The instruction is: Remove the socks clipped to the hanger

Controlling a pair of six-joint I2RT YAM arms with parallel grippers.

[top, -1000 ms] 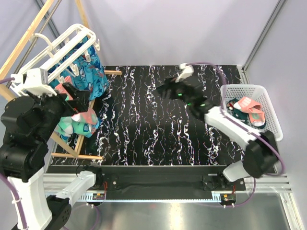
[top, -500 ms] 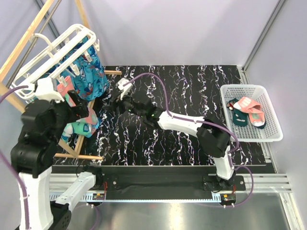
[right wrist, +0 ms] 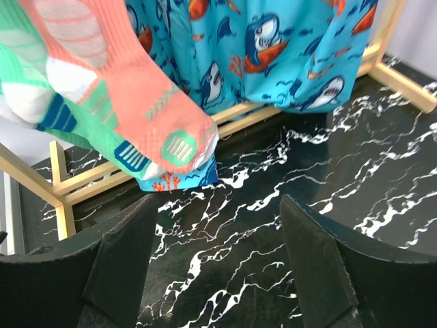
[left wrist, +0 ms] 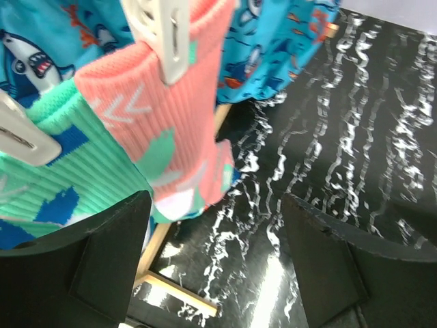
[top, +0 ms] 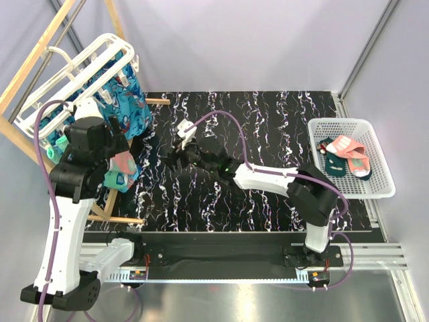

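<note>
The white hanger hangs at the far left. A blue patterned cloth and a coral-pink and mint-green pair of socks are clipped to it. In the left wrist view a white clip holds the coral-pink sock, next to the mint-green sock. My left gripper is open and empty in front of the coral-pink sock. My right gripper is open and empty, low over the table. It faces the coral-pink sock and the blue patterned cloth.
A wooden pole frame carries the hanger. Its lower bars lie on the black marbled table. A white mesh basket at the right holds coral-pink socks and a dark teal sock.
My right arm has swung from the middle of the table toward the hanging socks at the left. My left arm has shifted and now points at the coral-pink sock.
</note>
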